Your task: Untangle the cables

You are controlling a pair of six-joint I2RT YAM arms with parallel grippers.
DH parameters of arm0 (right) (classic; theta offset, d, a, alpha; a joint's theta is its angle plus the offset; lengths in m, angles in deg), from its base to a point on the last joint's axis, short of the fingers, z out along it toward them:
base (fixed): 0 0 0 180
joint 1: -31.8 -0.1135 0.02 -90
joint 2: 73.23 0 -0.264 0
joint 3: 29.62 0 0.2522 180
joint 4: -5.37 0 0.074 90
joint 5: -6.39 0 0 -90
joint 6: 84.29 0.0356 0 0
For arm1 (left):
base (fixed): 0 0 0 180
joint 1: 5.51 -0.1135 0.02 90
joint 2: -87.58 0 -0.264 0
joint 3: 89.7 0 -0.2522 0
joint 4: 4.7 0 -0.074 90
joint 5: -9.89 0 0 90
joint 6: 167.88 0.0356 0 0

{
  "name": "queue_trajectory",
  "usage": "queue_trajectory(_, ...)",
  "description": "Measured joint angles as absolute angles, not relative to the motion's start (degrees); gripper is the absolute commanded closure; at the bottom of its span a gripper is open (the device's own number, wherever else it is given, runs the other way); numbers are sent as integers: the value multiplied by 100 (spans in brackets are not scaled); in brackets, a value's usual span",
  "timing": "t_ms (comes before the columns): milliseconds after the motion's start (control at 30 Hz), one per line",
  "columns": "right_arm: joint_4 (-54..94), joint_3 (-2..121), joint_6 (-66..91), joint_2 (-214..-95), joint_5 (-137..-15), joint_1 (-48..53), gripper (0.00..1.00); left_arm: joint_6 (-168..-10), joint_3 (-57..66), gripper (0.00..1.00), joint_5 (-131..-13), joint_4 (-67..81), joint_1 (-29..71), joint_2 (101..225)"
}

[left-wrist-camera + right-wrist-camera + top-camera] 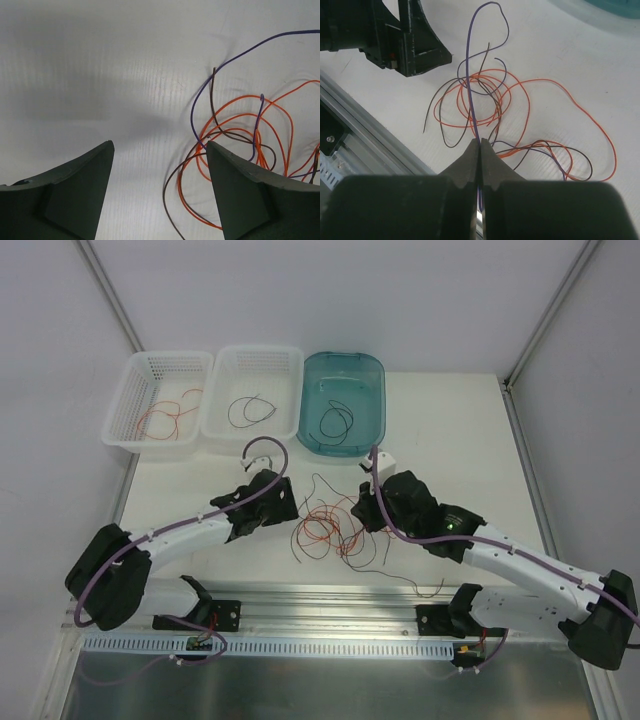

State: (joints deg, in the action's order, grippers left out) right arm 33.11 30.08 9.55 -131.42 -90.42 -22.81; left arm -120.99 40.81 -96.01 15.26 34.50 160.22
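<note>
Tangle of cables [325,530] lay at mid-table between the two grippers, well apart from the three containers along the far edge. It comprised red-orange strands [560,92], dark strands [214,95] and, as the wrist views showed, one violet strand [470,75], all looped through one another. Right gripper [479,145] was clamped on the violet strand, its jaws pressed together, with the wire running out between the tips and on across the heap. Left gripper [159,147] stood spread wide and empty, low over the table [200,530] just beside the heap's edge, with orange and dark loops passing under one finger [250,195]. The far containers held separated wire: red-orange in the left white basket [130,380], dark in the middle white basket [250,350], dark in the teal tub [345,356]. Assessment: the step in hand appeared to be drawing the violet strand clear. A slow pull along the strand's own run, away from the heap, was advisable, since it threaded through several orange loops and a sharp tug would likely drag the whole heap or tighten a crossing. The left gripper would serve best by pinning the orange loops to the table near that crossing. With strands this thin, slippage from the jaws was a risk, so the grip warranted watching.
</note>
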Motion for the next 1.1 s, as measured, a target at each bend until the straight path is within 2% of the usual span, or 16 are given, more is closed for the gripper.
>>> queue_trajectory(400, 3291, 2923, 957, -13114, -9012, -2281, 99, -12978, 3294, 37, -9557, 1342, 3699, 17329)
queue_trajectory(633, 3287, 2791, 957, -12972, -9023, -2281, 99, -13278, 3242, 54, -9583, 1270, 3981, 17683)
queue_trajectory(733, 3291, 2750, 957, -12919, -9020, -2281, 99, -13393, 3242, 67, -9623, 1266, 4068, 17736)
queue_trajectory(767, 3291, 2741, 955, -12915, -9023, -2281, 99, -13424, 3242, 74, -9640, 1261, 4090, 17749)
queue_trajectory(867, 3291, 2741, 957, -12908, -9023, -2281, 99, -13455, 3242, 83, -9712, 1290, 4103, 17760)
queue_trajectory(967, 3291, 2741, 957, -12887, -9023, -2281, 99, -13437, 3242, 88, -9815, 1318, 4105, 17757)
queue_trajectory(1100, 3291, 2739, 957, -12849, -9023, -2281, 99, -13258, 3242, 100, -10156, 1511, 4134, 17563)
